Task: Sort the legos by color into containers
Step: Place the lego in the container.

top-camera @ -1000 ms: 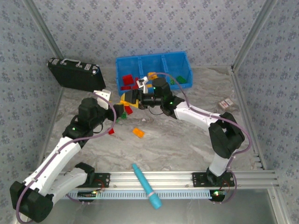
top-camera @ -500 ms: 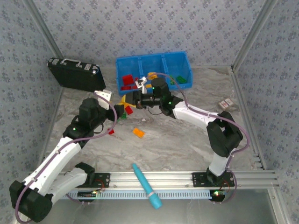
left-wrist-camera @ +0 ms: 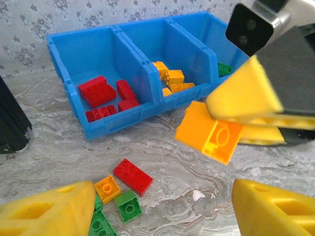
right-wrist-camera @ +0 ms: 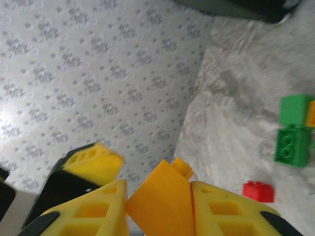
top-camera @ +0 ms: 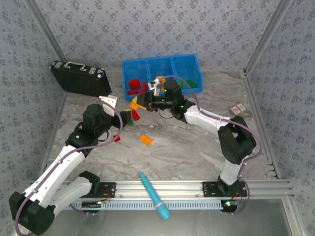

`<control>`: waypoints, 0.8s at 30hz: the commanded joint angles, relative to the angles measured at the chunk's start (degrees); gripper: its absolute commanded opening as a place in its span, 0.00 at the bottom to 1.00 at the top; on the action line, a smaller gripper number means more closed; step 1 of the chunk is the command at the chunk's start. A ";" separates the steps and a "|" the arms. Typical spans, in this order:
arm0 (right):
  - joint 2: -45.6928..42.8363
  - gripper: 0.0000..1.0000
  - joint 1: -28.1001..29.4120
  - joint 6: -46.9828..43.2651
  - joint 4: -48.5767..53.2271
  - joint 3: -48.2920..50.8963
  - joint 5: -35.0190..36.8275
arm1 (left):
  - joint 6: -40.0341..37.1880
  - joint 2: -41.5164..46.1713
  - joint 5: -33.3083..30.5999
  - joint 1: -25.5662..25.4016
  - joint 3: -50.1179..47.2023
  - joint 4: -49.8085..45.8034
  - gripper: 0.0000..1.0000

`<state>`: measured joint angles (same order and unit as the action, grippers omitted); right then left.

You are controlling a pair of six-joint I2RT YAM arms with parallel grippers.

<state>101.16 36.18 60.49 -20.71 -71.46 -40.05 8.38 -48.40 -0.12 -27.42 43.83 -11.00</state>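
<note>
Left wrist cam: your right end effector [left-wrist-camera: 224, 120] is pinching an orange brick [left-wrist-camera: 206, 135] just in front of the blue bin [left-wrist-camera: 115, 130], off its middle compartment. The brick hangs tilted and is gripped near one end, so I'd expect it could twist out or drop short of the bin wall. The bin holds red on the left, orange in the middle, green on the right. A release slightly off centre puts orange in with the green. Your left end effector [left-wrist-camera: 163, 201] is spread with nothing between the fingers. It hovers over loose legos [left-wrist-camera: 132, 175] in front of the bin's left compartment. No writing.

Right wrist cam: the fingers are pressed together on the orange brick [right-wrist-camera: 160, 196], which pokes up past the tips. That looks like a shallow hold, so the slip risk is real. A yellow finger of the other arm sits just beside it, so a clash is possible if both move at once. No labels.

Top cam: both arms crowd the worktop [top-camera: 197, 147] in front of the bin's left half. A small flat item [top-camera: 239, 108], well right of the bin, is too small to read.
</note>
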 commanded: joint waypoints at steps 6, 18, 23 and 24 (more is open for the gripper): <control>-1.00 0.30 -9.09 -23.74 26.13 -8.87 13.59 | 1.98 4.61 -6.70 -0.18 0.73 -6.35 0.77; 19.64 0.29 -9.16 -43.01 39.14 -32.82 32.16 | 24.09 -2.37 -12.74 -0.05 0.51 -22.41 0.75; 28.74 0.29 -6.95 -50.21 42.53 -43.60 41.08 | 32.05 -5.85 -8.85 0.09 -0.77 -24.50 0.75; 30.53 0.29 -6.76 -51.12 43.65 -45.79 41.76 | 32.98 -6.59 -7.63 0.09 -1.27 -24.21 0.75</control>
<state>128.95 28.29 15.62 18.41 -111.87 -4.86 34.30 -53.82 -9.47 -27.40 43.57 -32.67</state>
